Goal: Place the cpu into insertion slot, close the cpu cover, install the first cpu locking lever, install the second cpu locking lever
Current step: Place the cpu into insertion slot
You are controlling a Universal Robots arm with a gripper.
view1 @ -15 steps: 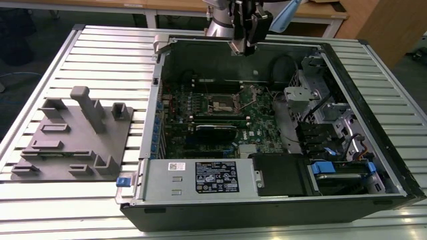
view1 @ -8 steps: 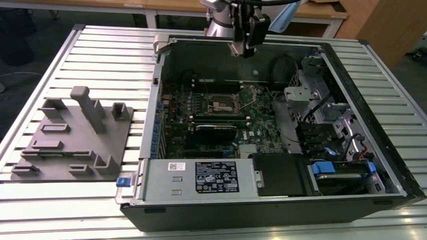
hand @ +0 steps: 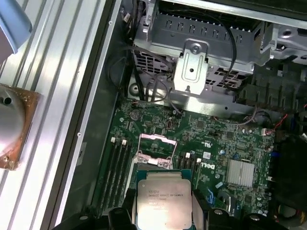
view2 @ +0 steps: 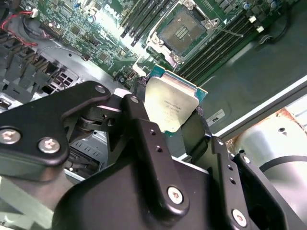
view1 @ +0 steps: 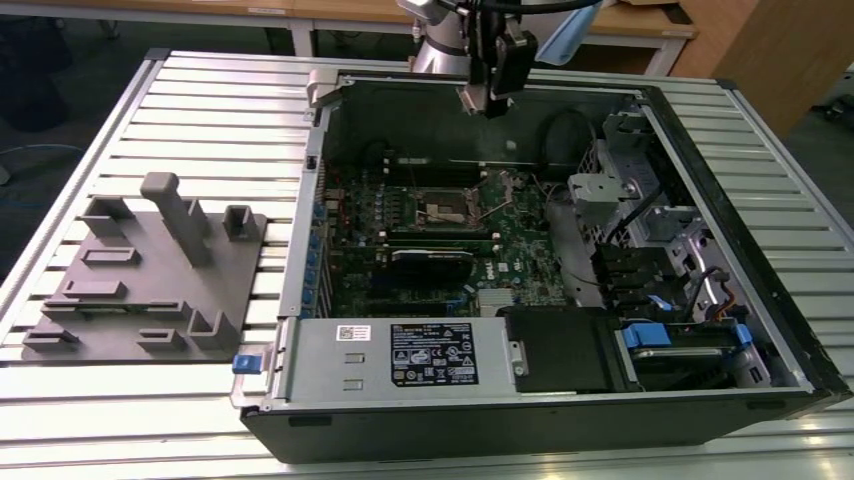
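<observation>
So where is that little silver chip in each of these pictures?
Exterior view: too small to pick out; the gripper hangs over the case's far wall.
Second wrist view: the cpu sits clamped in the gripper.
First wrist view: the cpu, likewise clamped.
Shared landmark: the insertion slot.

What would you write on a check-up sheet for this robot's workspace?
Surface: ribbed silver metal table, carrying an open black computer case.
Job's things: small square silver-topped cpu held in the air above the green board; silvery-rimmed square insertion slot has no chip in it.
Clutter: grey plastic holder tray on the exterior view's left.
Gripper: black gripper, fingers shut on the cpu's edges.
Cables: black cables inside the case.
Surroundings: wooden desks behind the table.
</observation>
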